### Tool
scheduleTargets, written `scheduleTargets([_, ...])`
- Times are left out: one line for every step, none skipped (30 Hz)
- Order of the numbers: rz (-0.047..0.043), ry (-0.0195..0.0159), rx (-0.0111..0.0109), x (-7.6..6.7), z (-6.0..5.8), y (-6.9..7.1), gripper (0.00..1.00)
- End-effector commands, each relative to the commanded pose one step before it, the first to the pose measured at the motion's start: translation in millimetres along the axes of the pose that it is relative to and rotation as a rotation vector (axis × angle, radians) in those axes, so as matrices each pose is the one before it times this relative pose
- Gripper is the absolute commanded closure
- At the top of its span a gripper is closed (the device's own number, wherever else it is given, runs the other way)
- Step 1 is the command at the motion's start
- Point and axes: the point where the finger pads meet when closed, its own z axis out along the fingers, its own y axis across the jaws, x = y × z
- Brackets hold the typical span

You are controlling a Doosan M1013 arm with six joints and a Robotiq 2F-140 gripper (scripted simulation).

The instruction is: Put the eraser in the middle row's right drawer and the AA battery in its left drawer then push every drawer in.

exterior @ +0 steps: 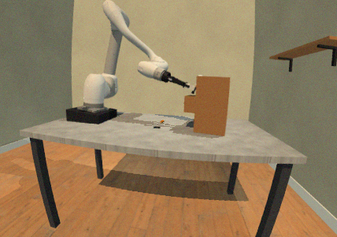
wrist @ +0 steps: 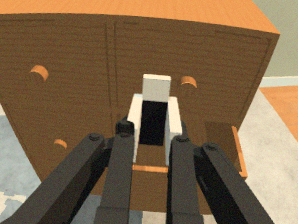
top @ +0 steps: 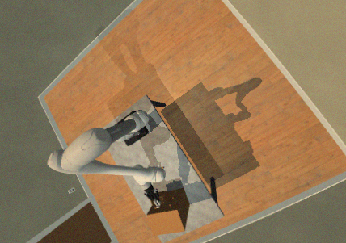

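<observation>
The chest point(top: 166, 222) point(exterior: 212, 105) point(wrist: 75, 45) stands upright, its drawer fronts facing the arm. The right drawer of the middle row point(exterior: 190, 104) point(wrist: 240, 150) is pulled out; part of its inside shows in the wrist view. My gripper point(top: 156, 203) point(exterior: 192, 87) point(wrist: 154, 109) is shut on the eraser, a white block with a black sleeve point(wrist: 154, 125), in front of the chest and above the open drawer. The left drawer of the middle row, with its knob point(wrist: 60, 144), looks pushed in. I cannot tell the AA battery for certain.
A small orange thing point(exterior: 161, 121) and a small dark thing point(exterior: 157, 127) lie on the table point(exterior: 118, 138) between the arm's base and the chest. The chest's top row, with knobs point(wrist: 39, 73) point(wrist: 188, 81), looks closed, just beyond the fingers.
</observation>
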Motion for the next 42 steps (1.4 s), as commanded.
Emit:
scheduleTargets([0.00140,-0.00030,-0.00021,1.77,1.15,1.53,0.89])
scheduleTargets([0.00000,0.00000,0.00000,0.00,0.00,0.00,0.89])
scheduleTargets([0.00000,0.00000,0.00000,0.00,0.00,0.00,0.89])
scheduleTargets([0.00000,0.00000,0.00000,0.01,-0.01,0.00,0.89])
scheduleTargets([0.00000,0.00000,0.00000,0.00,0.00,0.00,0.89])
scheduleTargets([0.00000,0.00000,0.00000,0.00,0.00,0.00,0.89])
scheduleTargets([0.00000,0.00000,0.00000,0.08,-0.04,0.01,0.89])
scheduleTargets([0.00000,0.00000,0.00000,0.17,-0.10,0.01,0.89])
scheduleTargets([0.00000,0.00000,0.00000,0.25,-0.15,0.02,0.89])
scheduleTargets([0.00000,0.00000,0.00001,0.31,-0.18,0.02,0.89])
scheduleTargets([0.00000,0.00000,0.00001,0.33,-0.20,0.03,0.89])
scheduleTargets([0.00000,0.00000,0.00001,0.31,-0.18,0.02,0.89])
scheduleTargets([0.00000,0.00000,0.00001,0.25,-0.15,0.02,0.89])
scheduleTargets([0.00000,0.00000,0.00000,0.16,-0.10,0.01,0.89])
scheduleTargets([0.00000,0.00000,0.00000,0.08,-0.04,0.01,0.89])
scheduleTargets([0.00000,0.00000,0.00000,0.01,-0.01,0.00,0.89])
scheduleTargets([0.00000,0.00000,0.00000,0.00,0.00,0.00,0.89])
scheduleTargets([0.00000,0.00000,0.00000,0.00,0.00,0.00,0.89])
scheduleTargets([0.00000,0.00000,0.00000,0.00,0.00,0.00,0.89])
scheduleTargets([0.00000,0.00000,0.00000,0.00,0.00,0.00,0.89])
scheduleTargets([0.00000,0.00000,0.00000,0.00,0.00,0.00,0.89])
scheduleTargets([0.00000,0.00000,0.00000,0.00,0.00,0.00,0.89])
scheduleTargets([0.00000,0.00000,0.00000,0.00,0.00,0.00,0.89])
scheduleTargets([0.00000,0.00000,0.00000,0.00,0.00,0.00,0.89])
scheduleTargets([0.00000,0.00000,0.00000,0.00,0.00,0.00,0.89])
scheduleTargets([0.00000,0.00000,0.00000,0.00,0.00,0.00,0.89])
scheduleTargets([0.00000,0.00000,0.00000,0.00,0.00,0.00,0.89])
scheduleTargets([0.00000,0.00000,0.00000,0.00,0.00,0.00,0.86])
scheduleTargets([0.00000,0.00000,0.00000,0.00,0.00,0.00,0.86])
scheduleTargets([0.00000,0.00000,0.00000,0.00,0.00,0.00,0.84])
scheduleTargets([0.00000,0.00000,0.00000,0.00,0.00,0.00,0.84])
scheduleTargets([0.00000,0.00000,0.00000,0.00,0.00,0.00,0.81])
scheduleTargets([0.00000,0.00000,0.00000,0.00,0.00,0.00,0.81])
scheduleTargets([0.00000,0.00000,0.00000,0.00,0.00,0.00,0.79])
scheduleTargets([0.00000,0.00000,0.00000,0.00,0.00,0.00,0.79])
scheduleTargets([0.00000,0.00000,0.00000,0.00,0.00,0.00,0.77])
scheduleTargets([0.00000,0.00000,0.00000,0.00,0.00,0.00,0.77])
scheduleTargets([0.00000,0.00000,0.00000,0.00,0.00,0.00,0.00])
scheduleTargets([0.00000,0.00000,0.00000,0.00,0.00,0.00,0.00])
scheduleTargets([0.00000,0.00000,0.00000,0.00,0.00,0.00,0.00])
scheduleTargets([0.00000,0.00000,0.00000,0.00,0.00,0.00,0.00])
scheduleTargets([0.00000,0.00000,0.00000,0.00,0.00,0.00,0.00])
